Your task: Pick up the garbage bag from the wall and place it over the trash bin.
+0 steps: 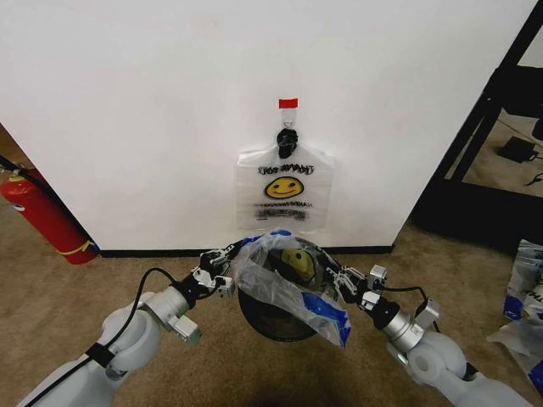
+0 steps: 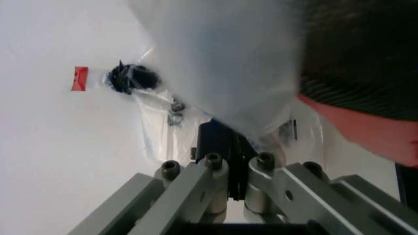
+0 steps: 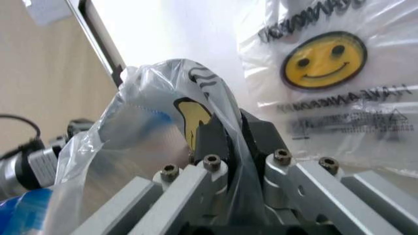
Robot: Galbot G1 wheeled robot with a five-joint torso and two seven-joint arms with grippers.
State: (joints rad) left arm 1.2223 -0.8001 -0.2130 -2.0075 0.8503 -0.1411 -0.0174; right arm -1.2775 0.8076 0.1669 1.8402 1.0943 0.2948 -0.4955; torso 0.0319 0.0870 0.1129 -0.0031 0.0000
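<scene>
Garbage bag (image 1: pixel 288 280) is stretched open over the trash bin (image 1: pixel 276 320), below the wall (image 1: pixel 153 102) — left gripper (image 1: pixel 222 261) clamped on one edge, right gripper (image 1: pixel 333 278) clamped on the opposite edge. Stack of smiley bags (image 1: pixel 284 188) hangs on the black hook (image 1: pixel 287 140) under red tape strip (image 1: pixel 288 103). Fire extinguisher (image 1: pixel 42 216) sits far left.

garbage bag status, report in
Left gripper and right gripper both shut on garbage bag, stretched over trash bin. More bags on hook. Nothing blocking.

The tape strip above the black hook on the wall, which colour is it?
Red; the tape strip shows best in the head view.
</scene>
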